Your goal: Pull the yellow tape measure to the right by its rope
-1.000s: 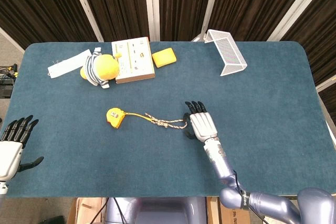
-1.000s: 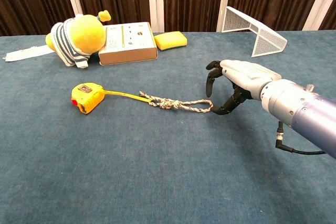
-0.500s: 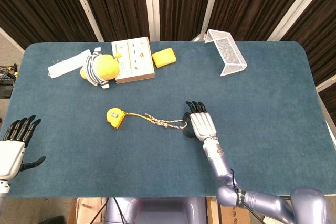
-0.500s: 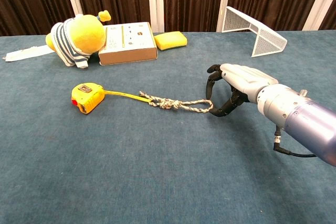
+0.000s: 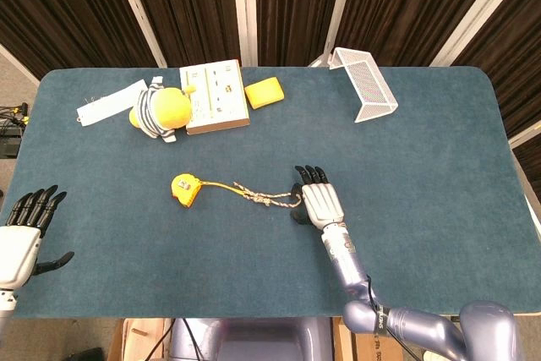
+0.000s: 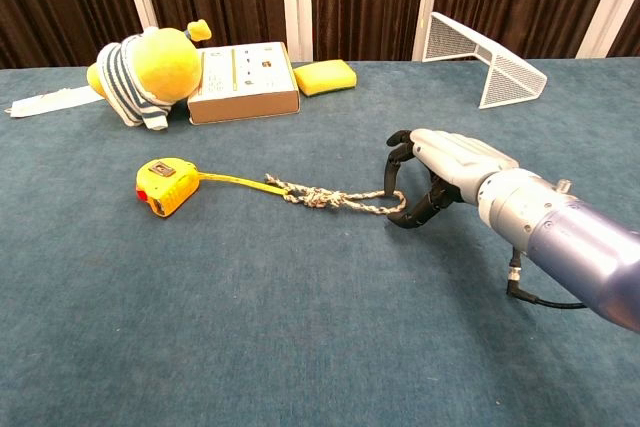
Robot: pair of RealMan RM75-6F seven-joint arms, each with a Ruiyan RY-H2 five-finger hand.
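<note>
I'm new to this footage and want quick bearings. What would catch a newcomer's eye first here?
Most likely the yellow tape measure left of centre on the blue table, its knotted rope trailing right. The right robot hand is at the rope's looped end, fingers curled around it. At the back left, a yellow plush toy in a striped shirt leans against a flat box.

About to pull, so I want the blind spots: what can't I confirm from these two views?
- Whether the right hand actually grips the rope: head view, the loop end shows beside its back, but too small to tell; chest view, contact too fine.
- Left hand: head view only, cut by the frame edge.
</note>
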